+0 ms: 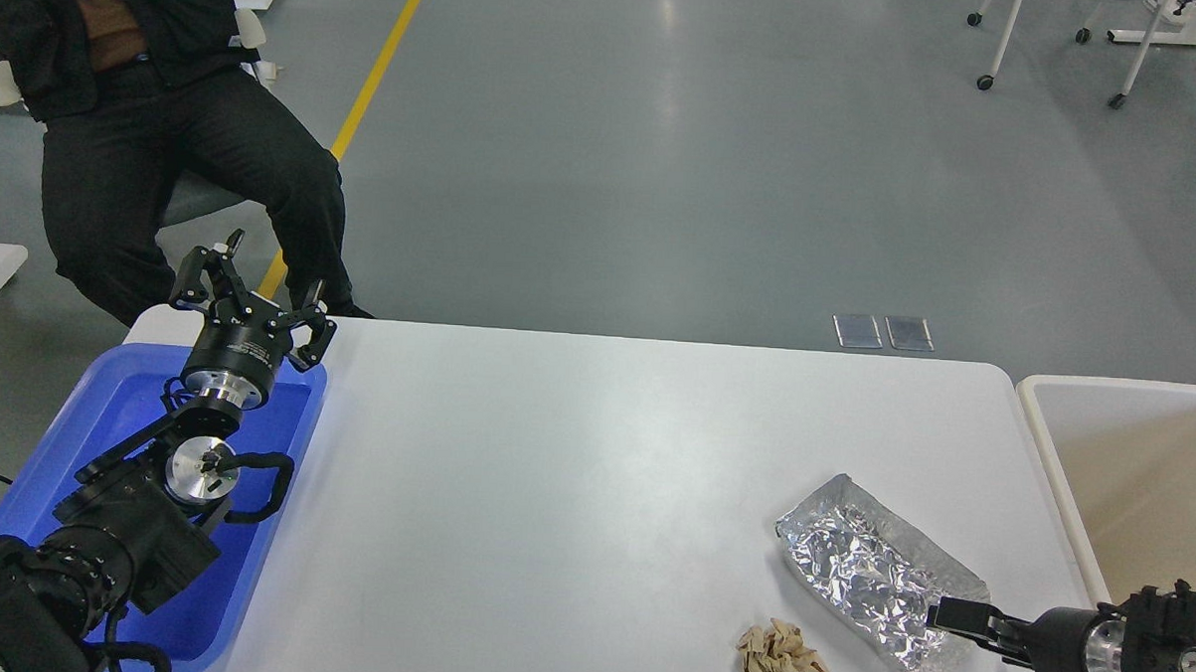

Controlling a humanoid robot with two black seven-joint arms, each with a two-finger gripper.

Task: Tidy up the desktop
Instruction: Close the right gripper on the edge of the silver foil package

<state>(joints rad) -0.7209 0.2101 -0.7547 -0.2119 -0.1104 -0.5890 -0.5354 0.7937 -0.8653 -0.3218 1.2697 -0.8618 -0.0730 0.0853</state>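
The white desktop holds a crumpled silver foil bag at the near right and a small crumpled beige paper wad just left of it near the front edge. My right gripper comes in from the right and lies over the foil bag's near right end. Its fingers look like one dark block, so I cannot tell whether they are open or shut. My left gripper is open and empty, pointing level, away from me, above the far end of the blue tray.
A cream-rimmed beige bin stands off the table's right edge. The blue tray sits at the table's left side under my left arm. A person in black sits just beyond the far left corner.
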